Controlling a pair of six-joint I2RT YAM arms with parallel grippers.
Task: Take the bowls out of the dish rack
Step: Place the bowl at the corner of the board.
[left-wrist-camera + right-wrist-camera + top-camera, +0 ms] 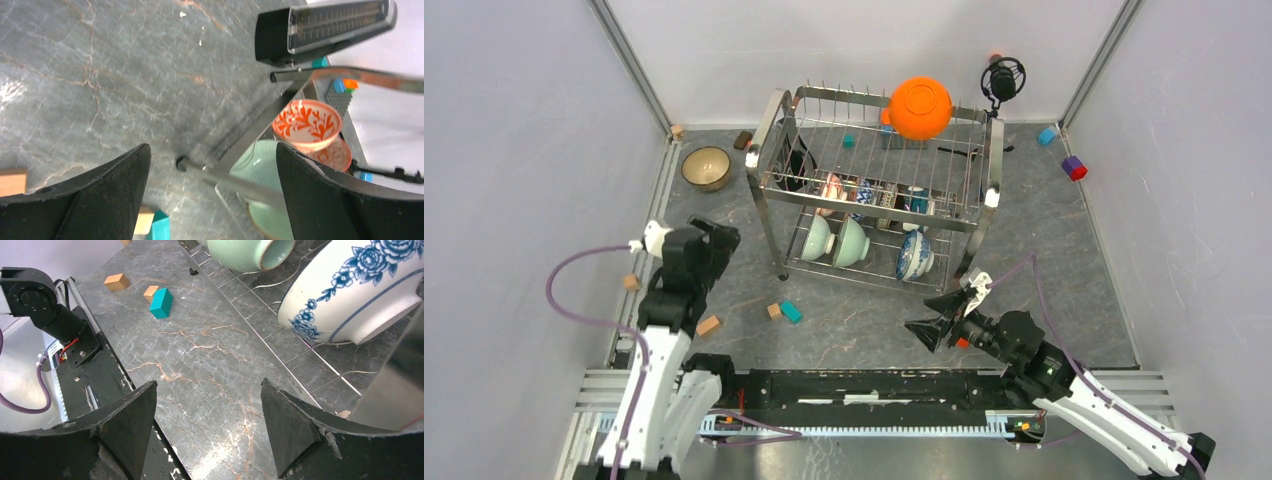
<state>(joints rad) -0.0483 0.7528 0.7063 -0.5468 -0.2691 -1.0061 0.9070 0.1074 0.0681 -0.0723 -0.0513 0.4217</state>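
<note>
Closed in on three sides by plain, pale lilac-grey panels: left wall (pixel 514 150), back wall (pixel 864 40), right wall (pixel 1204 150). Joined at the two back corners by slanting aluminium posts (pixel 632 65). Floored by a dark grey tabletop (pixel 854 330) in a marbled stone pattern, veined with white and rusty brown, slightly glossy. Bordered along the left edge by a ribbed aluminium rail (pixel 659 190) and along the near edge by silvery slotted profiles (pixel 1134 382). Lit evenly and softly from above: faint, blurred shadows only, plus a pale glare patch on the stone pattern at the left margin of the left wrist view.
</note>
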